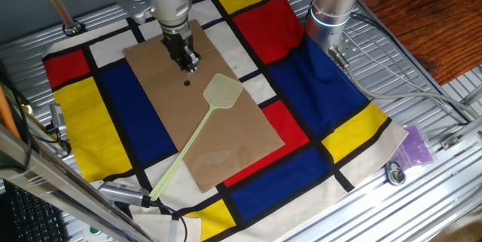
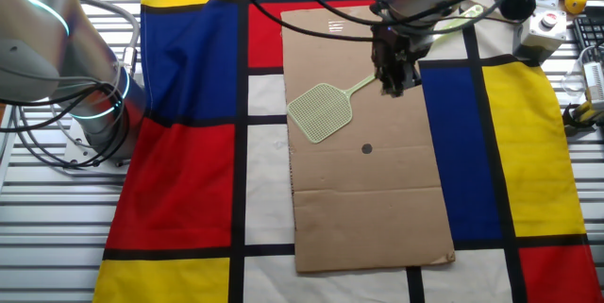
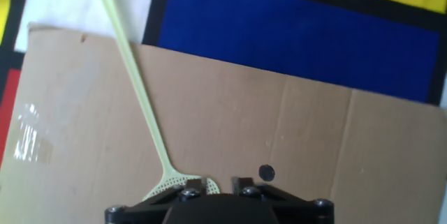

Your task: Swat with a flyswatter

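Observation:
The pale yellow-green flyswatter [image 1: 223,92] lies flat on a brown cardboard sheet [image 1: 226,148]. Its mesh head is near the sheet's middle and its long handle runs toward the front left edge of the cloth. It also shows in the other fixed view [image 2: 321,112] and in the hand view [image 3: 140,91]. My gripper [image 1: 187,65] hovers above the cardboard just beyond the swatter's head, near a small black dot [image 1: 187,84]. In the other fixed view the gripper [image 2: 396,84] is over the handle's line. In the hand view the gripper [image 3: 222,182] has its fingers apart and empty.
A red, blue, yellow and white checked cloth [image 1: 120,114] covers the table. A second arm's base [image 1: 331,8] stands at the back right. A tan wooden stick [image 1: 56,1] leans at the back left. A purple item [image 1: 416,145] and a button box [image 2: 547,22] sit at the edges.

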Robot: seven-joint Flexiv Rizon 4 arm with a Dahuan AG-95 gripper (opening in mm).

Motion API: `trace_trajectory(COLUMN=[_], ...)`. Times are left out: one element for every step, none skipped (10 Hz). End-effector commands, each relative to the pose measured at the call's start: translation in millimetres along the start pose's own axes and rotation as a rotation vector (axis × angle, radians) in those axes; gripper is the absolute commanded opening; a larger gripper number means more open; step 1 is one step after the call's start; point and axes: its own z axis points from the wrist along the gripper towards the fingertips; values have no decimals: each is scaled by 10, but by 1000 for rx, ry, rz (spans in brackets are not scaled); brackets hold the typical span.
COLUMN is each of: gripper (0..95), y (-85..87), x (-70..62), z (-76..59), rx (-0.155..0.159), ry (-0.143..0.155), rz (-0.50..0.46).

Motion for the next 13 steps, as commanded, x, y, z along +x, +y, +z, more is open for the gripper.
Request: trace_trajectory(gripper=[0, 0, 0, 0, 0, 0, 0, 0, 0, 0, 0, 0, 0], y=[75, 133, 202, 229, 260, 299, 347, 422, 469, 503, 538, 581, 605], x=[-126, -235, -416, -520, -657, -738, -800, -876, -921, -964, -1041, -1156, -1225], z=[21, 26, 34, 61, 133, 181, 223, 286, 325, 353, 384, 415, 425], rx=[19, 17, 15, 16, 14, 14, 11, 8, 9, 7, 6, 4, 4], ry=[25, 31, 44, 50, 49, 49, 52, 54, 55, 53, 53, 59, 60], rz=[-14, -18, -28, -37, -56, -65, -75, -94, -99, -99, -105, -114, -117])
